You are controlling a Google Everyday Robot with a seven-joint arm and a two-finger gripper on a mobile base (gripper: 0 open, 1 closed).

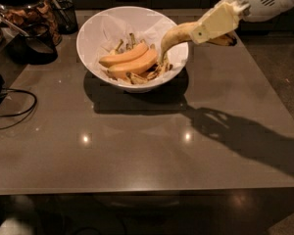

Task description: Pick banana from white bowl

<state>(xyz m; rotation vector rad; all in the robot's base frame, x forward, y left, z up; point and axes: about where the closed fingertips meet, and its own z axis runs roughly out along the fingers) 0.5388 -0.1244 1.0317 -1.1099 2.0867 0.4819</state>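
Claw [216, 24], above the desk's [137, 151] far right, pinches banana [178, 35] by its upper part, so the fruit droops down-left of it across the bowl [95, 58] rim, beside orange bananas [130, 62], likely gripped high to clear the rim.

On the bench [137, 165], a lidded glass jar [27, 13] stands at the far left beside a black mesh holder [63, 14], a black cable [36, 101] loops along the left edge, and a shadow [250, 138] lies at right, below the end effector [208, 29] hanging over the far right.
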